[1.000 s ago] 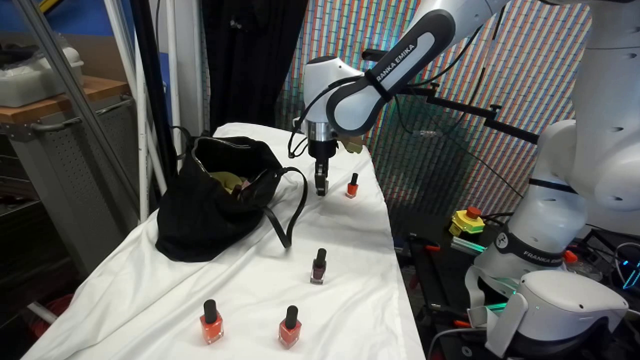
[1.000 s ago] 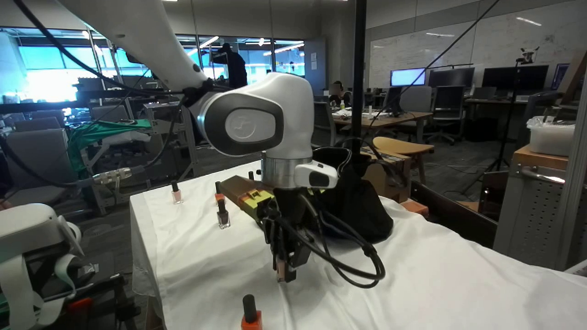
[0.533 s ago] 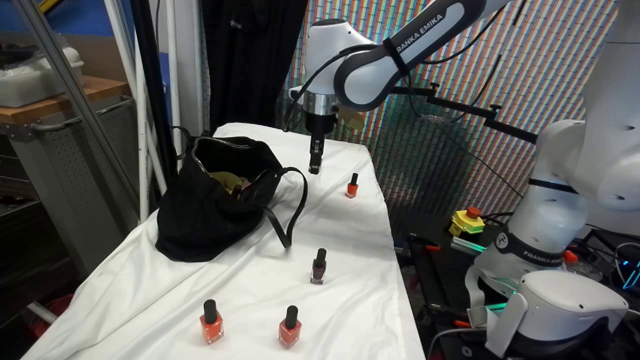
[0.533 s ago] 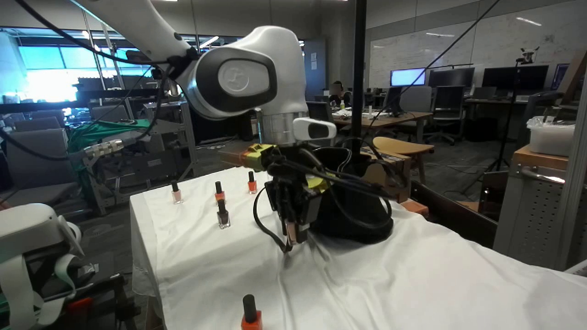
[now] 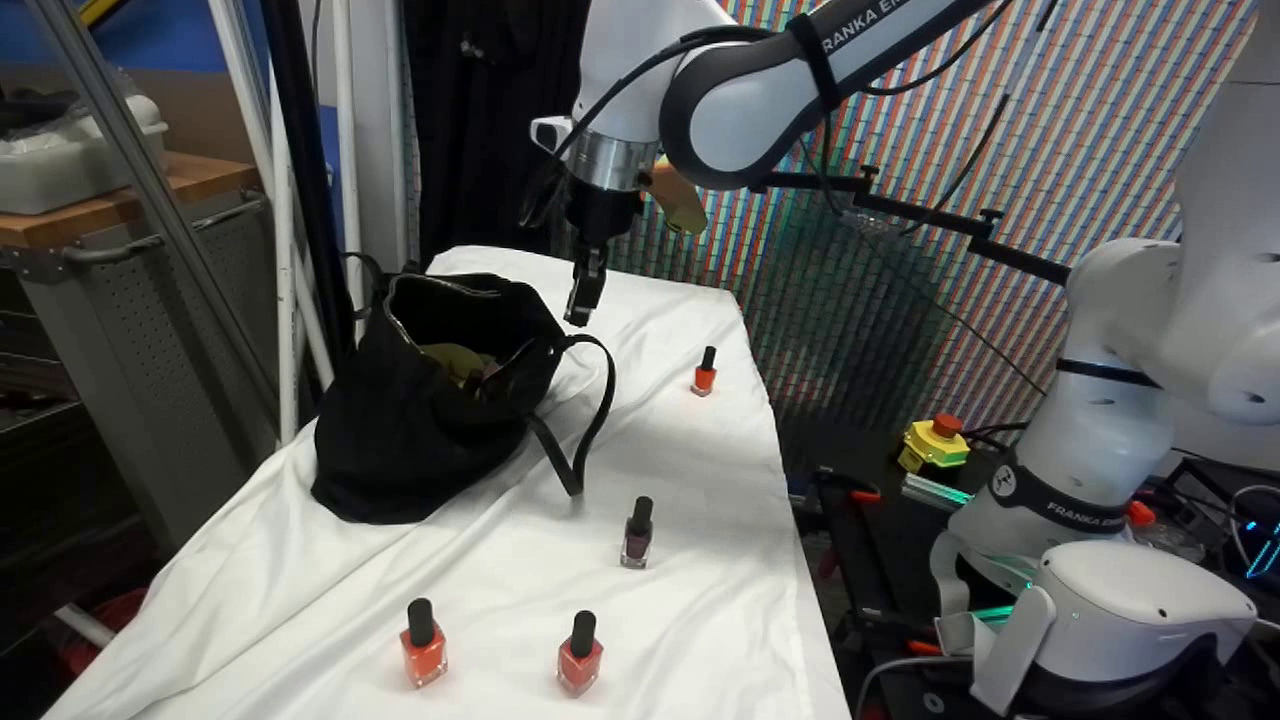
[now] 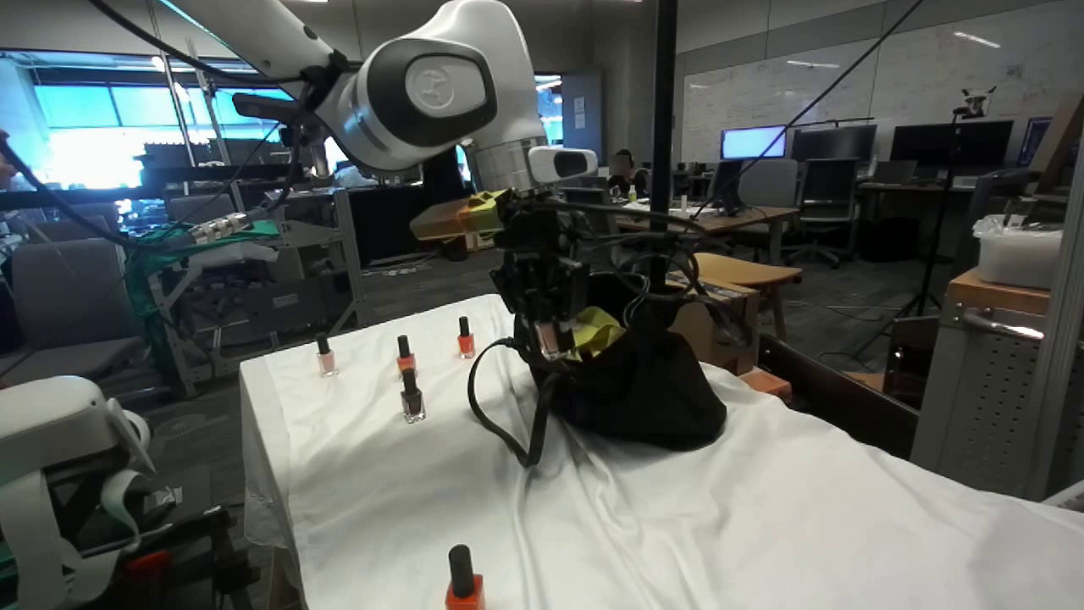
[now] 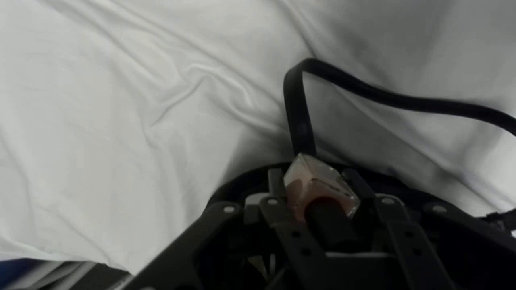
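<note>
Pink-filled bottle (image 7: 312, 181) in your gripper (image 7: 315, 177), by the rim of the bag (image 5: 410, 440).
Long axis near upright, slightly tilted: clear base down, black cap (image 7: 328, 223) toward your palm. Jaws closed onto the glass, parted only by its width. Wrist view puts bag rim and strap (image 7: 387, 94) right behind the bottle; contact can't be told. Open bag mouth just to one side. Farther off, a red bottle (image 5: 704, 380) near the long edge of the white cloth (image 5: 720, 600), a dark bottle (image 5: 637, 545) well apart, both standing. Your arm (image 5: 745, 120) slopes down to a bent wrist, gripper aimed down, leaning bagward.
</note>
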Robot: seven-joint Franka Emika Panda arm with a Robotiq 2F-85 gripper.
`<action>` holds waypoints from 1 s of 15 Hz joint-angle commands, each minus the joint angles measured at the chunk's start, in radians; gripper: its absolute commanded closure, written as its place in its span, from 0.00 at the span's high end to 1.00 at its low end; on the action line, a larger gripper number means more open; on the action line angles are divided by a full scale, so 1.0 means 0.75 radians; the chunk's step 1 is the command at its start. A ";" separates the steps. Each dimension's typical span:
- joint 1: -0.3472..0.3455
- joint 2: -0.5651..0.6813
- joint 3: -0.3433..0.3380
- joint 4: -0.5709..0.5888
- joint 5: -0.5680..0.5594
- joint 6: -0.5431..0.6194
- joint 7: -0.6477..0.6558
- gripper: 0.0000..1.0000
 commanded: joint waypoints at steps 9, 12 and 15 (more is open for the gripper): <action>0.023 0.270 0.014 0.306 -0.013 0.201 0.001 0.22; 0.019 0.320 0.015 0.358 -0.005 0.193 -0.018 0.71; 0.018 0.327 0.011 0.380 -0.013 0.177 -0.026 0.85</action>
